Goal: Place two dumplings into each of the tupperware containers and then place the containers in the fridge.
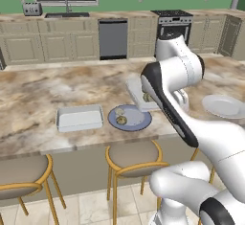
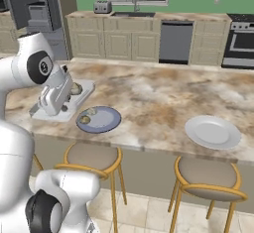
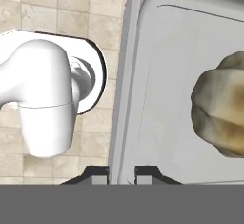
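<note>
Above the marble counter [image 1: 57, 87], the pincer [image 3: 121, 171] clamps nearly shut on the rim of a tupperware container [image 3: 181, 75] holding a dumpling [image 3: 221, 111].

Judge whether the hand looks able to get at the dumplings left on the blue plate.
Not right now: the dumplings lie uncovered on the blue plate, nothing standing over them, but the hand is already holding the neighbouring container.

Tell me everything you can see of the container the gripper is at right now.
The container is a shallow rectangular tray of pale, translucent-looking plastic with a low raised rim, held above the marble counter beside the blue plate. One dumpling sits inside. The gripper is at its rim, one of the fingers on each side of the wall, holding it.
</note>
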